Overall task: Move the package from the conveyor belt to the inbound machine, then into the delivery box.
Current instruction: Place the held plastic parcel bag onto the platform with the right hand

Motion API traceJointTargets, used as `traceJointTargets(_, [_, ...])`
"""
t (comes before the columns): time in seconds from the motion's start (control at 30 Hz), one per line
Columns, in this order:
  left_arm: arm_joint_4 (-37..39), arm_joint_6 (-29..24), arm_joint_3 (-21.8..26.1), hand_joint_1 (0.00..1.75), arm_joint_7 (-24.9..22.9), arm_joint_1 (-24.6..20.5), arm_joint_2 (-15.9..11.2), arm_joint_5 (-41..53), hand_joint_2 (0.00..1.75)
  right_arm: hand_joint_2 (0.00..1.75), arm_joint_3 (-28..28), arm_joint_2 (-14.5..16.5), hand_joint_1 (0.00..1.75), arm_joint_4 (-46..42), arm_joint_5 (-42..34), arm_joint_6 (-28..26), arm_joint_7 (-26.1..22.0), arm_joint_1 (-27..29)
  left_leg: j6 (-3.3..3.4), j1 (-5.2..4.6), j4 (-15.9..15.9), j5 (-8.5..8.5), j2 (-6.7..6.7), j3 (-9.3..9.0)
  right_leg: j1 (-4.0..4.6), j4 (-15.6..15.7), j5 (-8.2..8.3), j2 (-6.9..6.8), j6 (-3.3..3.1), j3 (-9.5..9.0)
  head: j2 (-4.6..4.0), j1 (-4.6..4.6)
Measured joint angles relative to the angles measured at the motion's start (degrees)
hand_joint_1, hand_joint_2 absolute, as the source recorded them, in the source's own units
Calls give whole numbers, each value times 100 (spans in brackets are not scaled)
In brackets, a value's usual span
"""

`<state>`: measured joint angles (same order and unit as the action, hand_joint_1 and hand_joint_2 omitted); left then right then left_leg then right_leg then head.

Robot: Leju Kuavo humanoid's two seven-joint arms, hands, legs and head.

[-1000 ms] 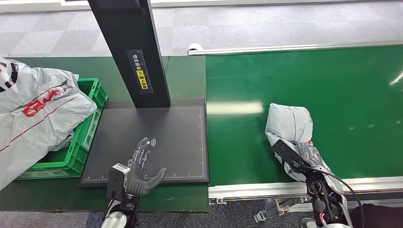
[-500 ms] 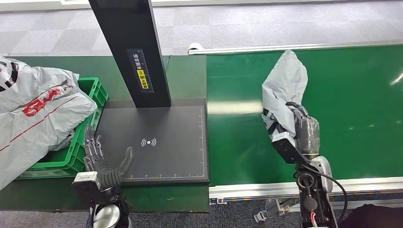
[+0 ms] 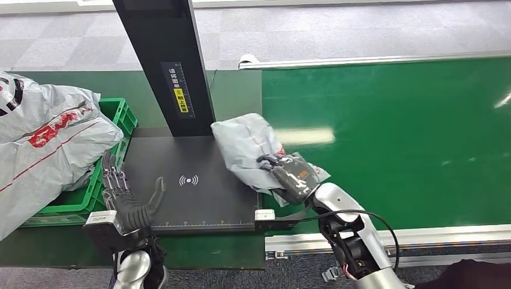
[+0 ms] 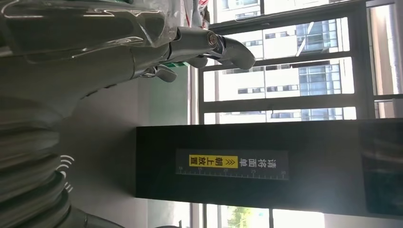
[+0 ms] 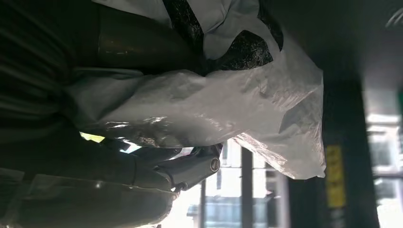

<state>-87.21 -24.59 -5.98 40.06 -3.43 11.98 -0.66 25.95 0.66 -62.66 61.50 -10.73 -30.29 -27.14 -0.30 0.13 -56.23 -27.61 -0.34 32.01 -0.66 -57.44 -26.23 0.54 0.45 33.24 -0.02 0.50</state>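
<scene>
- The package [image 3: 247,144], a crumpled grey plastic mailing bag, is grasped by the right hand [image 3: 288,171] and is held over the right edge of the black scanner plate [image 3: 181,208], where that plate borders the green conveyor belt [image 3: 410,132].
- Whether the package touches the plate or hangs just above it cannot be told.
- In the right wrist view the package [image 5: 228,107] is seen bunched against the hand [image 5: 142,171], with fingers [image 5: 199,166] wrapped beneath it.
- The right arm [image 3: 349,235] is reached in from the lower right, across the near rail of the belt.
- The left hand [image 3: 129,201] is released and holds nothing; its fingers are spread upward at the near left corner of the plate, just beside the green crate [image 3: 99,192].
- In the left wrist view the fingers [image 4: 209,45] of the left hand are extended toward the black post [image 4: 266,164].
- The black post [image 3: 166,66], bearing a yellow label [image 3: 178,96], is stood upright at the far edge of the plate, just behind the package.
- A wireless symbol [image 3: 188,180] is printed near the middle of the plate, between the two hands.
- The crate is filled with a large grey bag with red lettering [image 3: 42,138], well apart from the held package.
</scene>
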Motion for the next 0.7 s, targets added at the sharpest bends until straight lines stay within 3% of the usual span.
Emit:
traceJointTargets(0.3, [106, -10, -40, 0, 0, -116, 0, -89, 175, 175, 1352, 115, 175, 930, -1, 258, -174, -732, 0, 0, 0, -1, 4, -2, 1, 0, 0, 4, 0, 1, 0, -1])
traceJointTargets(0.53, [176, -54, -122, 0, 0, -160, 2, -144, 175, 175, 2391, 454, 175, 1566, 62, -194, -281, -1144, -1, 6, 0, 0, 6, -6, 9, 0, 0, 6, -2, 1, 0, -1])
traceJointTargets(0.7, [192, -54, -128, 0, 0, -161, 0, -167, 175, 175, 2732, 585, 175, 1806, 64, -291, -282, -1292, -1, 5, 0, 0, 6, -6, 8, 0, 0, 6, -1, 0, 0, -1])
